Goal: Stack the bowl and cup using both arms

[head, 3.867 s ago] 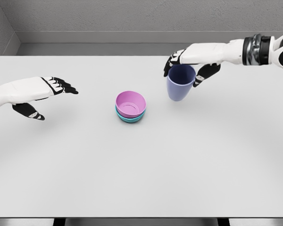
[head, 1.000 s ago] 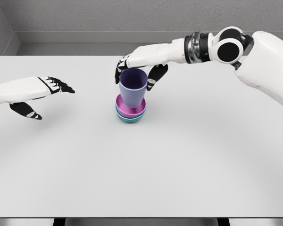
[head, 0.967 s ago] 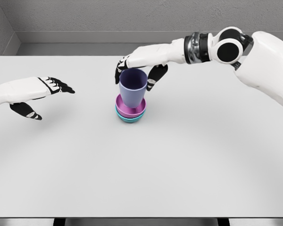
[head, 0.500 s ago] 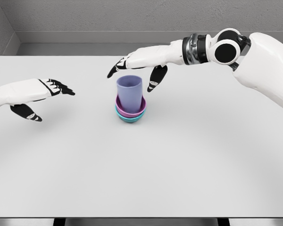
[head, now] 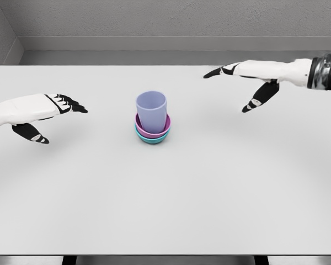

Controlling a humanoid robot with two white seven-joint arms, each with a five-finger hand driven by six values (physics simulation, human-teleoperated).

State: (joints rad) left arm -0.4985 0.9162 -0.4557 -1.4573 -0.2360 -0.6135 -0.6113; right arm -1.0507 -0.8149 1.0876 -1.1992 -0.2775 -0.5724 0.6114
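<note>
1. Midway across the white table point(head: 165, 210), nearer its far edge, my lavender plastic cup point(head: 151, 111) stands upright inside the pink bowl point(head: 164, 130), nested in the teal bowl point(head: 154, 140).
2. My left hand point(head: 41, 113) and right hand point(head: 248, 83) hover spread and empty, well apart from the stack.
3. It looks light, rigid and smooth; I'd grip the cup's wall below the rim.
</note>
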